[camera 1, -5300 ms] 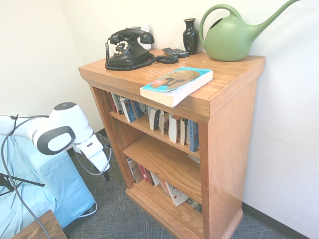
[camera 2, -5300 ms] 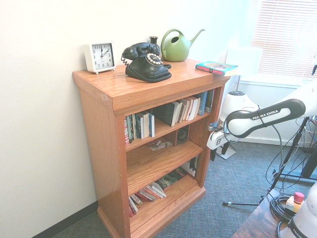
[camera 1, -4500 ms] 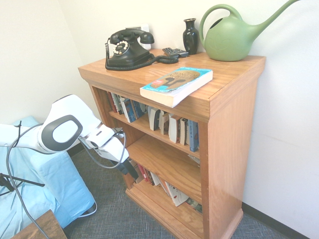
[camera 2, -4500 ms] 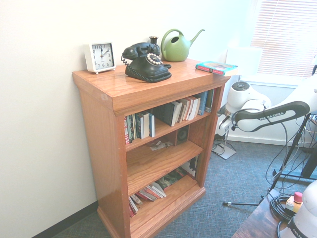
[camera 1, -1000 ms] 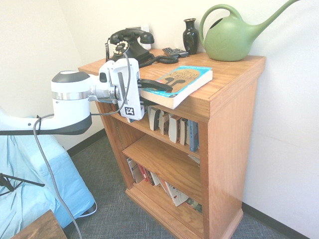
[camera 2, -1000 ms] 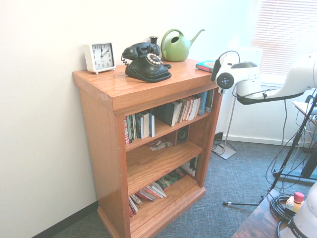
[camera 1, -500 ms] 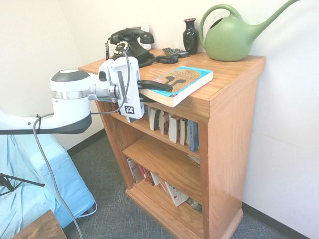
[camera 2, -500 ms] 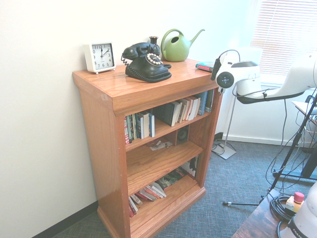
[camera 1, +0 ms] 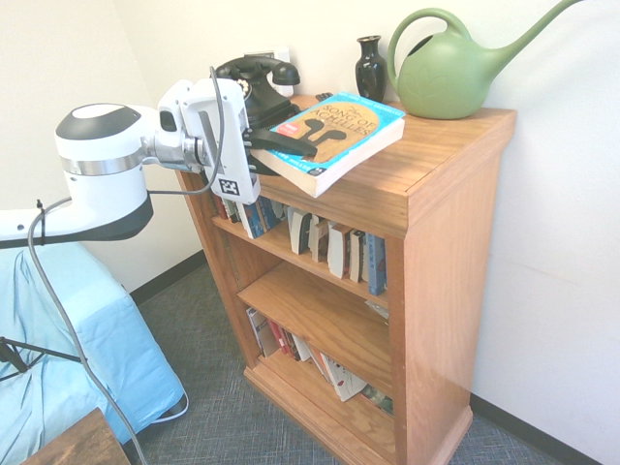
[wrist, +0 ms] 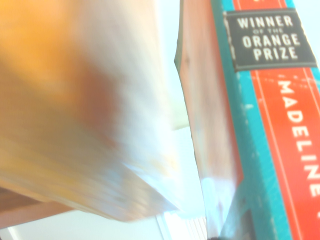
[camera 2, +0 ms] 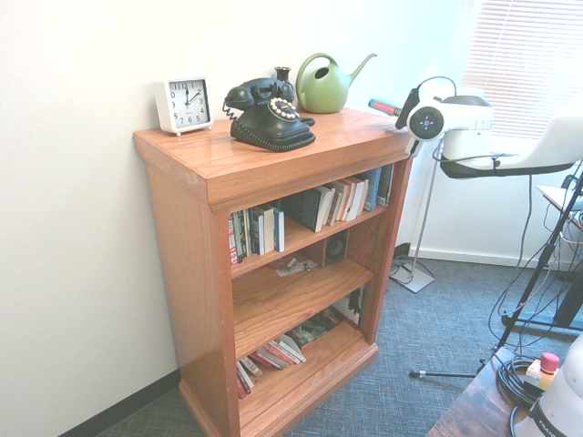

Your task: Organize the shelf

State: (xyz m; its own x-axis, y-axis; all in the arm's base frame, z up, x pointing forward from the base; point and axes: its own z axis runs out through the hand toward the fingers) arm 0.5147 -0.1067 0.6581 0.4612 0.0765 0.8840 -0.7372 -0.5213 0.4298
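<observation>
Claw (camera 1: 308, 142) clamping teal book (camera 1: 339, 136), lifted above shelf (camera 1: 426, 184)

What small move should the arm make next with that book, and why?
Probably draw the book back clear of the shelf top, then lower it toward the top tier. The gripper is shut on it, it is lifted and tilted, and the row of books has room.

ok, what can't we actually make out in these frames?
- Book: arm hides most of it in second exterior view.
- Wrist view: orange mass blurred; author name cut off by the edge.
- Shelved book spines: too small.
- Gripper: shut on book.
</observation>
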